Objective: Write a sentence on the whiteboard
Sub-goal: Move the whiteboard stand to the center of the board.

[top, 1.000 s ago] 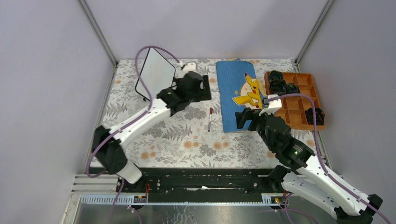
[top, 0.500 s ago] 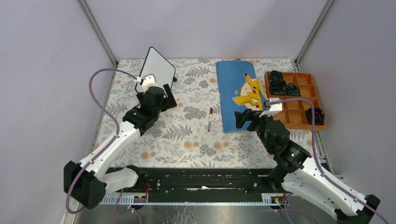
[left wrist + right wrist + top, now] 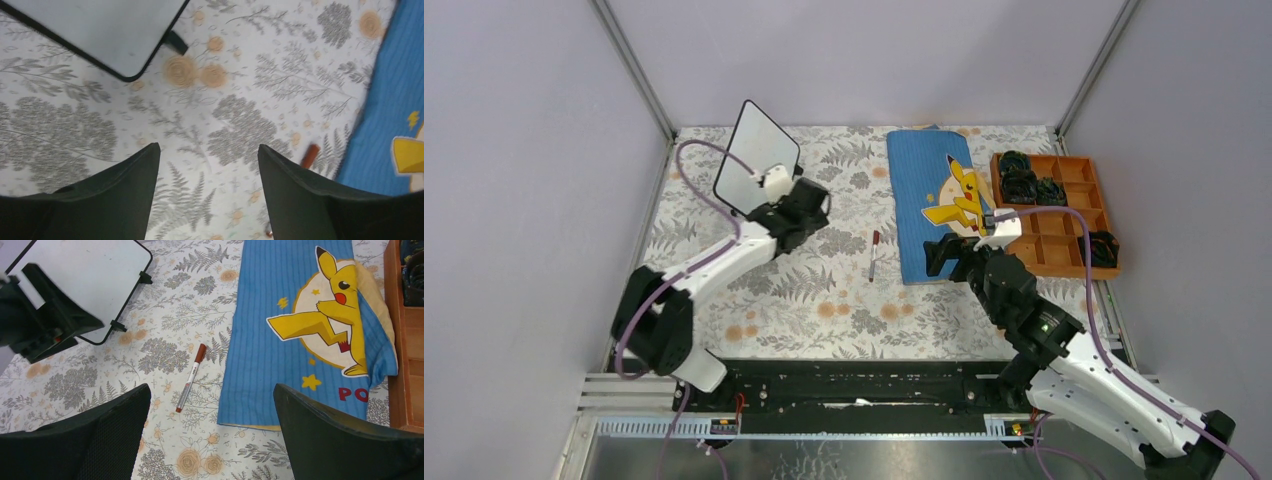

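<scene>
Nearest, the right gripper [image 3: 211,390] hung with jaws spread and empty above the blue cloth; the marker [image 3: 189,381] lay on the table beside it. Farther out, the left gripper [image 3: 807,206] had swung sideways and back before the whiteboard [image 3: 759,158], its jaws spread but slightly narrower, holding nothing. The board stood tilted at the far left and looked blank, so picking up the marker probably came first.
</scene>
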Tool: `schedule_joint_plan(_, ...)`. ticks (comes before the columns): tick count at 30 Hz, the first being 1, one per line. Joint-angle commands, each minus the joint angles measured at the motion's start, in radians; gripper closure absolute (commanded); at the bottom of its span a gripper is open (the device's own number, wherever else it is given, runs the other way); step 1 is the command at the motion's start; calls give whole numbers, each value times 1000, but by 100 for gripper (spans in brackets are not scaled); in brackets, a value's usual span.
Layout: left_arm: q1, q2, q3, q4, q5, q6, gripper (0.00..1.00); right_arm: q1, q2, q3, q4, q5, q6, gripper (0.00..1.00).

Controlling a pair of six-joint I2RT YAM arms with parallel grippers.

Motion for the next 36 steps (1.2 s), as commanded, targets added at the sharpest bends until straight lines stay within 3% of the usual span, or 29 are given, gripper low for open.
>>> schedule_joint_plan(1, -37, 184, 211, -208, -213, -260, 27, 3, -5, 28, 27, 19, 9, 0)
schedule_joint_plan(4, -38, 310, 343, -326, -244, -374, 31, 2, -14, 29, 16, 22, 4, 0)
schedule_joint_plan(12, -35, 542, 564, -504, -348, -557, 30, 2, -62, 58, -26, 23, -16, 0)
schedule_joint_plan(19, 17, 687, 691, -564, -367, -571, 30, 3, -90, 81, -54, 17, -24, 0)
schedule_joint_plan(36, 61, 838, 824, -590, -422, -541, 35, 3, -92, 80, -43, 29, -60, 0)
